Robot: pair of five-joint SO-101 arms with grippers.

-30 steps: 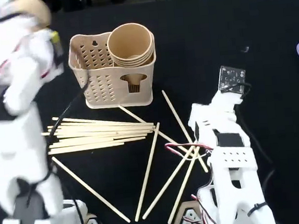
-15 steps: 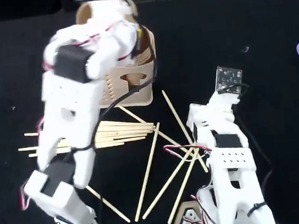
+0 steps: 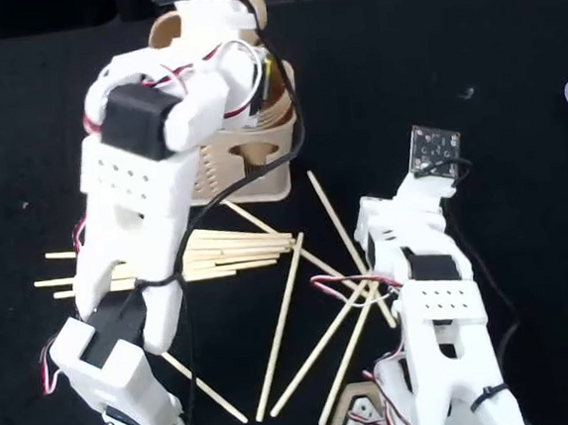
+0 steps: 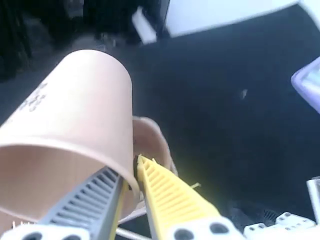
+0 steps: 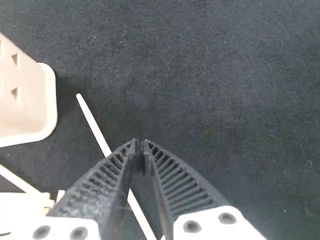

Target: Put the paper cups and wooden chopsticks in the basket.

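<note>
One paper cup (image 4: 75,110), tilted, is pinched at its rim by the left gripper (image 4: 136,167) over the basket (image 3: 251,171) at 12 o'clock. Chopsticks (image 3: 238,251) lie mid-bench (image 3: 539,170), their bundle along 9-to-3. The right gripper (image 5: 138,150) is pressed together, and bare bench lies toward 3 o'clock.

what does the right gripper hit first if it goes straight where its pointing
Probably the bare black table, just beside a wooden chopstick; the right gripper, shut, points slightly off that stick, but depth is unclear.
</note>
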